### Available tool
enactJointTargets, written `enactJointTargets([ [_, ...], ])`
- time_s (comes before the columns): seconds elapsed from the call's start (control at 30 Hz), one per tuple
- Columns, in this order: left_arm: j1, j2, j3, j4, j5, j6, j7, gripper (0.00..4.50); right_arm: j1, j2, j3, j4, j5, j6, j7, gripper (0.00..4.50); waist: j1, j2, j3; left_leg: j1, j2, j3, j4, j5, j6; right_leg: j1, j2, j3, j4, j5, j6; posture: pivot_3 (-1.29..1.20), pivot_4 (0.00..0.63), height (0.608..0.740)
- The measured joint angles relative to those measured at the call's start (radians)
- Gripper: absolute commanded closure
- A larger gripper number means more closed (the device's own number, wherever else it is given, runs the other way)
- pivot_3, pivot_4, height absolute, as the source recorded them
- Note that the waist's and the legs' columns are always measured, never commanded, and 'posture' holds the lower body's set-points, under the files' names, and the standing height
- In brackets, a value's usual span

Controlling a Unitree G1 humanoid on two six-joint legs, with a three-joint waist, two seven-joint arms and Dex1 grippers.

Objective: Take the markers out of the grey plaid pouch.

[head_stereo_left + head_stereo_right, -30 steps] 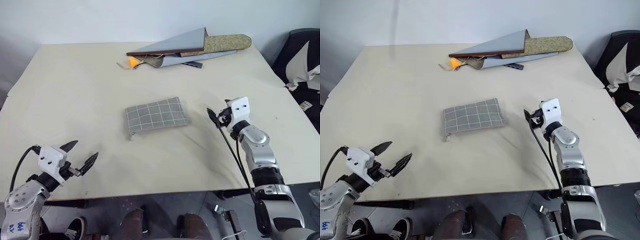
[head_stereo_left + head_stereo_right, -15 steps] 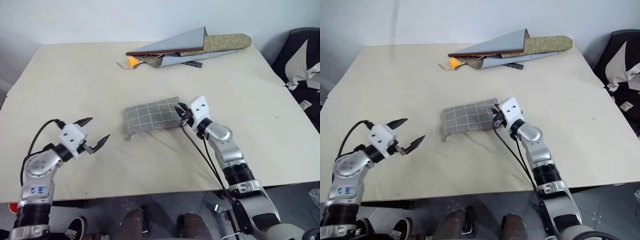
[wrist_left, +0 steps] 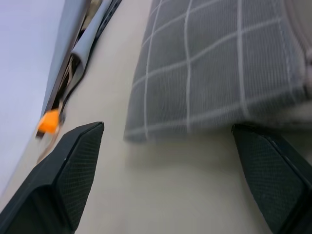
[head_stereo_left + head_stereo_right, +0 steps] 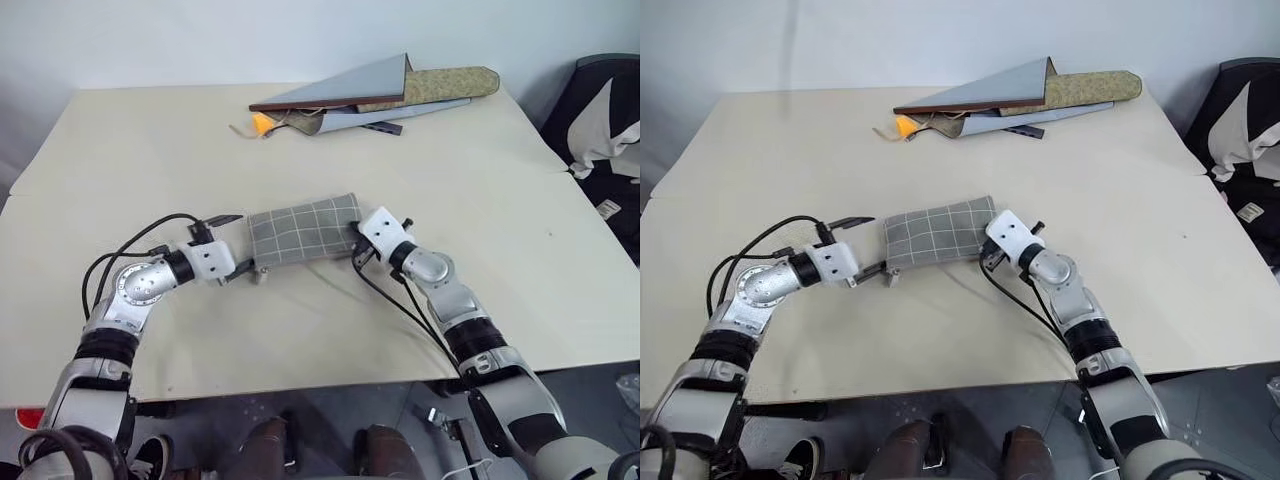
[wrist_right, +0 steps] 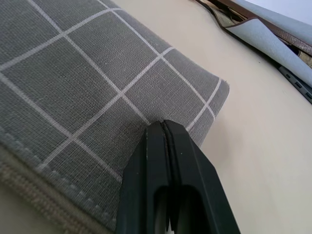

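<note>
Grey plaid pouch (image 4: 305, 229), no readable label, right pincer (image 5: 163, 127) clenched, left pincer (image 3: 170, 161) released.

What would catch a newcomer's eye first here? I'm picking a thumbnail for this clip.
The flat grey plaid fabric pouch lying mid-table on the pale beige table, flanked by both arms. The right end effector is shut, its fingers pressed on the pouch's right end; the left end effector stands open at the pouch's left end. At the far edge lies a heap of grey folders with an olive-speckled fabric case.

Bright, even light; soft shadows; left wrist view slightly blurred.
</note>
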Motion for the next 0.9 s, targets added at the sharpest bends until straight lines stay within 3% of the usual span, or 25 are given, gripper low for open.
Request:
enactJointTargets([
  [0.27,-0.1,-0.038,-0.065,0.13,0.043,-0.067,0.035,0.0,0.025,-0.004,-0.002,-0.056,0.001,0.031,0.004,4.46,0.008,0.0,0.0,0.0,-0.002,-0.001,0.002,0.001,0.002,0.002,-0.001,0.0,0.0,0.0,0.0,0.0,0.15,0.74],
  [0.73,-0.087,-0.065,-0.071,0.127,-0.03,-0.07,-0.037,4.36,0.07,-0.017,-0.004,-0.147,0.014,0.071,0.02,4.5,0.003,0.0,0.0,0.0,-0.001,-0.002,0.002,0.001,0.002,0.001,-0.001,-0.001,0.002,0.0,0.0,0.0,0.15,0.74],
  [0.77,-0.08,-0.068,-0.067,0.11,-0.048,-0.057,-0.053,4.44,0.076,-0.017,-0.014,-0.167,0.032,0.084,0.027,4.5,0.003,0.0,0.0,0.0,-0.001,-0.002,0.002,0.001,0.002,0.001,-0.001,-0.001,0.002,0.0,0.0,0.0,0.15,0.74],
  [0.9,-0.028,-0.084,-0.052,0.022,-0.112,0.011,-0.1,4.5,0.108,-0.021,-0.092,-0.303,0.166,0.209,0.093,3.6,0.003,0.0,0.0,0.0,-0.001,-0.002,0.002,0.001,0.002,0.001,-0.001,0.0,0.002,0.0,0.0,0.0,0.15,0.74],
])
